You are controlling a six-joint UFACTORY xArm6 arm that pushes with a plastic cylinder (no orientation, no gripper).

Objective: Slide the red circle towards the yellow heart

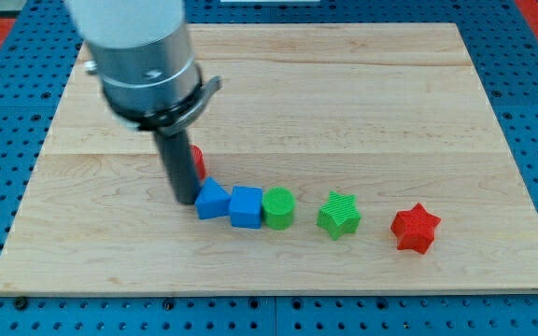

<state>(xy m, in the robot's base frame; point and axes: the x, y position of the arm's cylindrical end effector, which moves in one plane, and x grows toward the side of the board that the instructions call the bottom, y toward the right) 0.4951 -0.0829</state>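
Note:
My tip [184, 200] rests on the wooden board [344, 103] at the left of a row of blocks. The red circle [197, 161] is mostly hidden behind the rod; only a red sliver shows at the rod's right side. No yellow heart shows in this view. The tip sits just left of a blue block [212, 200].
A row runs rightward from the tip: the blue block, a blue cube [246, 206], a green cylinder [278, 207], a green star [339, 215] and a red star [414, 228]. The arm's grey body [143, 56] covers the board's top left.

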